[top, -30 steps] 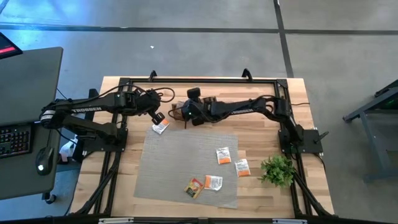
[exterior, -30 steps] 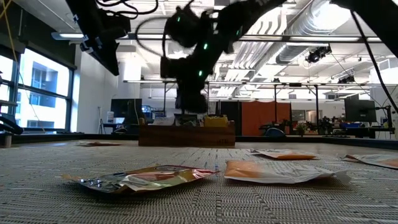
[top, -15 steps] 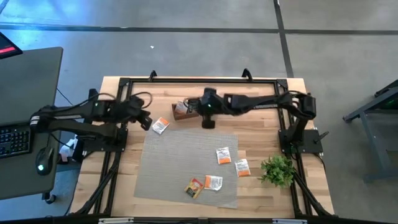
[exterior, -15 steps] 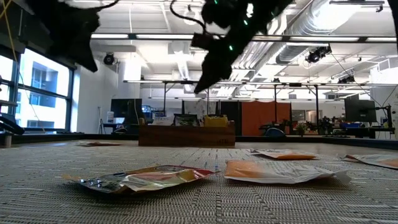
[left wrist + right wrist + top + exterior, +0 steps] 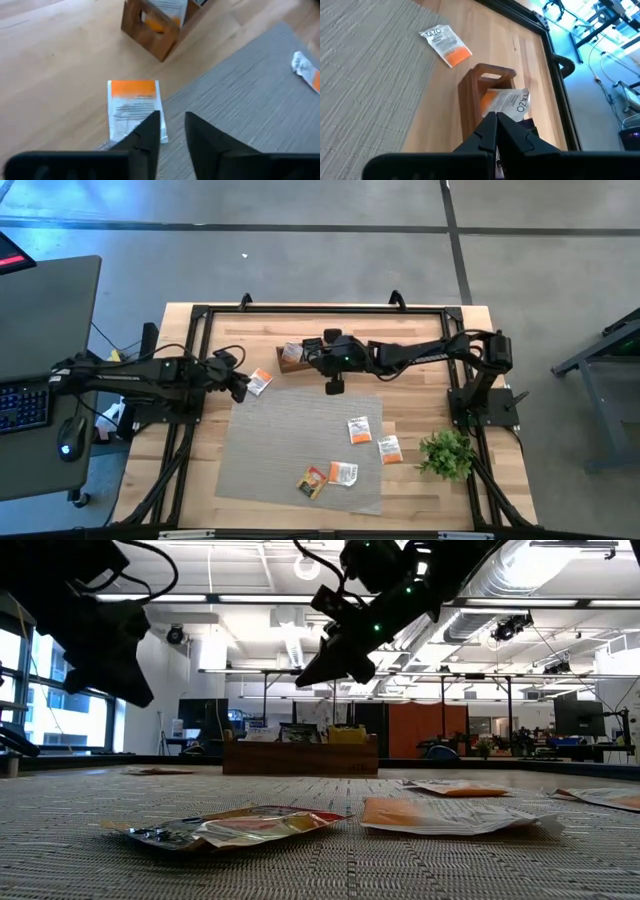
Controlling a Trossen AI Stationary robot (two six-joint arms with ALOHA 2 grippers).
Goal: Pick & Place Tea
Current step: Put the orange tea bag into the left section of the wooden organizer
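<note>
The left end effector [image 5: 240, 385] is seen left of centre in the high view, just beside a white and orange sachet [image 5: 259, 381] that lies flat on the bare wood of the surface [image 5: 420, 330], off the upper left corner of the grey mat [image 5: 300, 440]; in the left wrist view its fingers [image 5: 147, 132] are parted by a narrow gap and nothing is gripped between them, the sachet [image 5: 134, 107] lying just beyond one fingertip; the right end effector [image 5: 334, 385] is shown above the mat's upper edge, near the wooden box [image 5: 293, 357], its fingers [image 5: 495, 127] pressed together on nothing; a sachet [image 5: 509, 104] is seen leaning out of the box [image 5: 482, 95] rather than sitting down inside it.

Several risks are judged from this. The flat sachet offers no raised edge, so a narrow opening may slide over it or push it across the wood; a descent slightly off-centre may pin one corner and crumple the packet. The leaning sachet may be knocked out of the box if either arm passes close, and the light box itself may be shifted. The two arms are placed near each other by the box, so a collision is possible if both are moved there together. Four more sachets [image 5: 358, 430] remain on or just beside the mat in the lower middle of the high view, near a small green plant [image 5: 447, 452] which may be brushed.
</note>
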